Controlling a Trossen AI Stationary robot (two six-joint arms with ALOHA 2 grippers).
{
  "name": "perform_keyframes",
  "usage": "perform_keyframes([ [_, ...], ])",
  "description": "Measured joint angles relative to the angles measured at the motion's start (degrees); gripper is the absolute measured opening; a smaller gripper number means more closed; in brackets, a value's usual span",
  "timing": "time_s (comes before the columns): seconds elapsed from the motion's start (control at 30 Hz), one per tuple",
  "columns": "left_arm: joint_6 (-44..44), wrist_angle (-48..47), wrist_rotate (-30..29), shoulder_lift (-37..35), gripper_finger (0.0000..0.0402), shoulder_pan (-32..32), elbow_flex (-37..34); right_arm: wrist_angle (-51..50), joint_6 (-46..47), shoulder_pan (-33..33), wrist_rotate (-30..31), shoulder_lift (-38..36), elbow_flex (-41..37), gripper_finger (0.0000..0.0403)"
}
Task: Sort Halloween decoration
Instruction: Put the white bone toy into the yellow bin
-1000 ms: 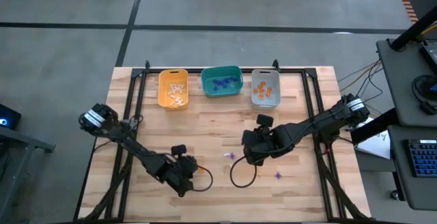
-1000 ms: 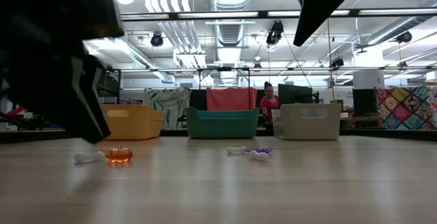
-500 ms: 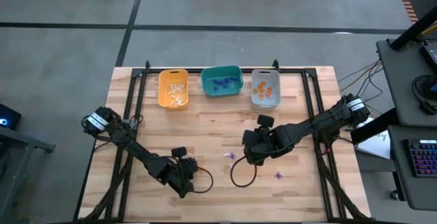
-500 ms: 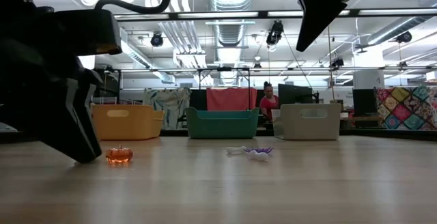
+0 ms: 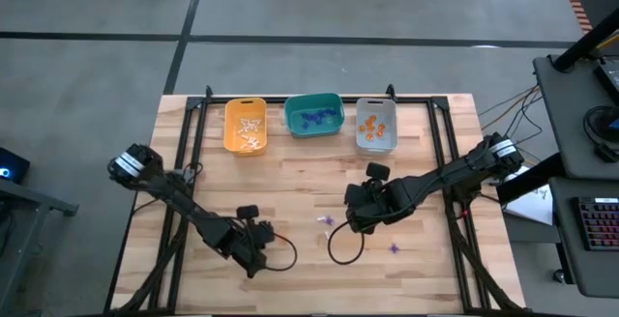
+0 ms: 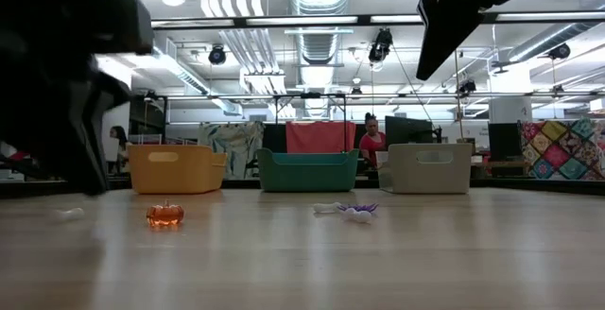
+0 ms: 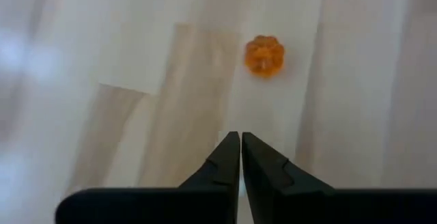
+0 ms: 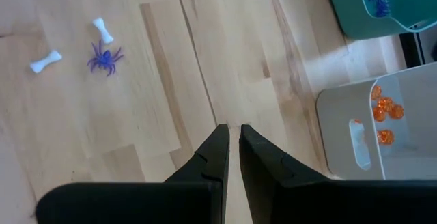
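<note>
- Since the frame one second ago, the left gripper point(image 5: 253, 257) has shifted a little to the left on the near part of the table point(image 5: 309, 177), and its fingers point(image 7: 229, 157) have come together; they are now closed on a white bone.
- Just in front of this gripper, an orange pumpkin trinket point(image 7: 264, 54) lies alone on the wood, apart from the fingertips. From the low camera it shows near the left point(image 6: 165, 214).
- Right gripper point(image 5: 355, 222) hangs above the middle of the table; its fingers point(image 8: 218, 152) are nearly closed, with only a thin gap, and they hold nothing.
- On the table near it lie a purple spider point(image 8: 104, 58) and two white bones point(image 8: 46, 61), close to each other but not touching.
- Another purple trinket point(image 5: 395, 249) lies further right, near the front edge.
- At the far side stand three bins in a row: the yellow bin point(image 5: 246, 126) holds white pieces, the teal bin point(image 5: 313, 114) holds purple-blue pieces, the grey bin point(image 5: 376, 125) holds orange pieces.
- A person point(image 6: 371, 140) shows in the room behind the bins.
</note>
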Motion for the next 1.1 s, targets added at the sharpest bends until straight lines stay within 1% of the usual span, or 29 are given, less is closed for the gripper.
perform_keyframes([
  [0.17, 2.56, -4.75, 1.33, -4.49, 0.0, -1.01, 0.07, -0.02, 0.0, 0.0, -0.02, 0.0, -0.02, 0.0027],
  [0.27, 7.06, -4.79, 2.54, -6.64, 0.0, -1.87, 0.14, 0.0, 0.0, 0.0, -0.03, 0.0, -0.02, 0.0027],
  [0.3, 7.3, -5.09, 3.0, -6.87, 0.0, -2.09, 0.16, 0.0, 0.0, 0.0, -0.04, 0.0, -0.02, 0.0027],
  [0.43, -0.79, -8.32, 3.48, -7.17, 0.0004, -1.73, 0.16, 0.1, 0.01, 0.0, -0.04, 0.0, -0.02, 0.0027],
  [0.53, 0.68, -8.87, 4.22, -6.58, 0.0026, -2.36, 0.14, 0.19, 0.48, -0.02, -0.03, 0.0, -0.02, 0.0027],
  [0.63, 6.27, -8.63, 4.22, -6.07, 0.0061, -3.8, 0.14, 0.2, 0.39, -0.02, -0.02, 0.0, -0.02, 0.0027],
  [0.77, 14.9, -8.74, 1.53, -4.96, 0.0113, -4.64, 0.14, 0.17, 0.38, -0.02, -0.04, 0.0, -0.02, 0.0027],
  [0.87, 18.63, -8.63, -0.04, -4.4, 0.0141, -4.6, 0.14, 0.2, 0.42, -0.02, -0.04, 0.0, -0.02, 0.0027],
  [0.97, 22.7, -8.41, -0.95, -4.1, 0.0153, -4.15, 0.14, 0.2, 0.41, -0.02, -0.04, 0.0, -0.02, 0.0027],
  [1.1, 25.6, -7.59, -0.99, -3.5, 0.0149, -3.37, 0.14, 0.17, 0.39, -0.02, -0.06, 0.0, -0.02, 0.0027],
])
